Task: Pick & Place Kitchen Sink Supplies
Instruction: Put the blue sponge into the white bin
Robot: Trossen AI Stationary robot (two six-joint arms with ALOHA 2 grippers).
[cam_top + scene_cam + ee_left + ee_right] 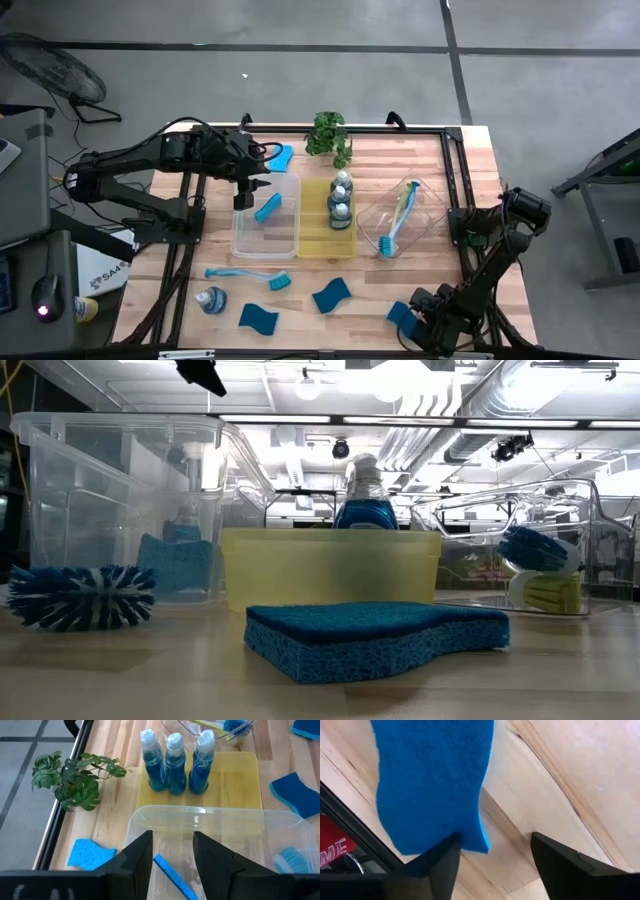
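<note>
My left gripper (250, 190) (172, 852) is open above the far end of the clear tray (265, 235). A wavy blue sponge (172, 877) (267, 207) lies tilted inside that tray, below the fingers. Three bottles of blue soap (175, 762) (340, 198) stand in the yellow tray (340, 240). My right gripper (420, 312) (492, 850) is open at the near right of the table, beside a blue sponge (430, 780) (400, 315) that lies flat on the wood. My left gripper touches nothing. My right gripper comes from above. One fingertip (451, 845) stands at the sponge's corner (475, 840) and the other over bare wood. Whether the finger touches the sponge, I cannot tell.
Loose on the table are a blue brush (250, 275), a standing bottle (212, 300), sponges (258, 318) (330, 295) and another sponge (280, 155) by the plant (330, 135). A tilted clear tray (415, 200) holds a yellow-green brush (395, 225).
</note>
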